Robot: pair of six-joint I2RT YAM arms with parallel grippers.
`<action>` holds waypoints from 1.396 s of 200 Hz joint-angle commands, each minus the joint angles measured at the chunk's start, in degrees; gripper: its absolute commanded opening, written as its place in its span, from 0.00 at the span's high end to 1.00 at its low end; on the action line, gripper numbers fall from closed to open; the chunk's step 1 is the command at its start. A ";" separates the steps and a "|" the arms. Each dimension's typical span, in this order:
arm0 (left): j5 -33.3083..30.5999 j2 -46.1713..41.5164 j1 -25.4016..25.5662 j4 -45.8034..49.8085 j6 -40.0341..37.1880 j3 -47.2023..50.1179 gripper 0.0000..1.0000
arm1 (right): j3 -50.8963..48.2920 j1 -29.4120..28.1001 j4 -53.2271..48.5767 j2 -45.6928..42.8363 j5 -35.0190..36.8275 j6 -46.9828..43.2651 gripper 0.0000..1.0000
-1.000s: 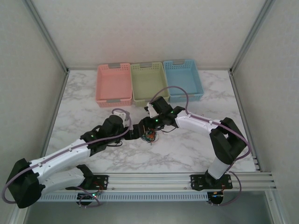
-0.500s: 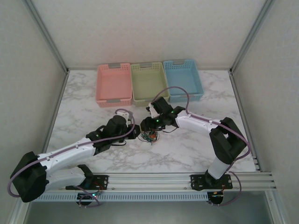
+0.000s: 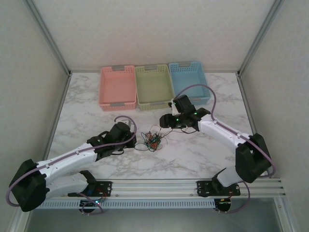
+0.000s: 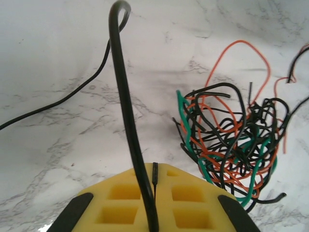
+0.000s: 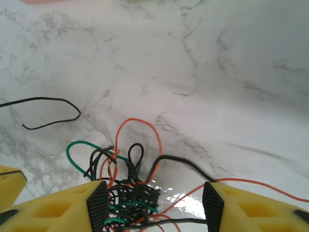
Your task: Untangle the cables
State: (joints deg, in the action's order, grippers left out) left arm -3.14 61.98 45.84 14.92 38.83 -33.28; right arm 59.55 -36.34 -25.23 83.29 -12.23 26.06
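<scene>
The cables (image 3: 153,140) lie in a tangled bunch of black, green and orange-red wires on the marble table (image 3: 193,154) between the two arms. My left gripper (image 3: 133,141) sits just left of the bunch. In the left wrist view its yellow fingers (image 4: 120,208) are shut on one black cable (image 4: 124,96), which rises from the jaws and loops away to the left; the tangle (image 4: 231,145) lies to the right. My right gripper (image 3: 164,122) hovers just above and right of the bunch. In the right wrist view it (image 5: 154,198) is open, with the tangle (image 5: 130,195) low between its fingers, ungripped.
Three baskets stand at the back: pink (image 3: 117,87), green (image 3: 154,84) and blue (image 3: 189,82). A loose black wire end (image 5: 48,113) lies on the marble left of the tangle. Metal frame posts and white walls close the sides.
My left gripper has shut on a black cable and drawn back slightly left. The right arm has swung right and away from the bunch, which now lies uncovered.
</scene>
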 commanded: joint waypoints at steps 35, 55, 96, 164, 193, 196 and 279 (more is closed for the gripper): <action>-2.48 0.66 -0.89 2.26 -1.34 1.07 1.00 | 3.04 -1.61 -6.50 -1.79 -2.83 -4.31 0.52; -2.71 1.13 -0.95 2.49 -1.56 0.72 1.00 | 5.86 -4.53 -8.26 -0.88 0.13 -5.41 0.56; -2.84 1.48 -0.93 2.73 -1.64 0.21 1.00 | 7.77 -7.30 -7.74 -0.53 3.33 -6.95 0.53; -3.63 2.01 -1.01 4.19 -2.00 -1.38 1.00 | 18.72 -4.30 -15.35 1.97 5.01 -8.13 0.42; -3.80 1.99 -1.02 5.13 -2.35 -1.98 1.00 | 23.26 -2.11 -18.03 10.37 -1.45 -8.92 0.46; -3.85 1.85 -1.02 5.20 -2.35 -2.03 1.00 | 23.90 -2.00 -18.35 11.33 -2.27 -8.91 0.46; -5.10 1.84 -1.02 5.92 -2.31 -1.98 1.00 | 31.98 -2.46 -22.86 29.38 -14.01 -10.69 0.53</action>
State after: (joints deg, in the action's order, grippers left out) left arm -6.33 63.55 45.47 19.07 37.28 -34.09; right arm 90.02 -38.09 -45.08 111.87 -21.30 16.95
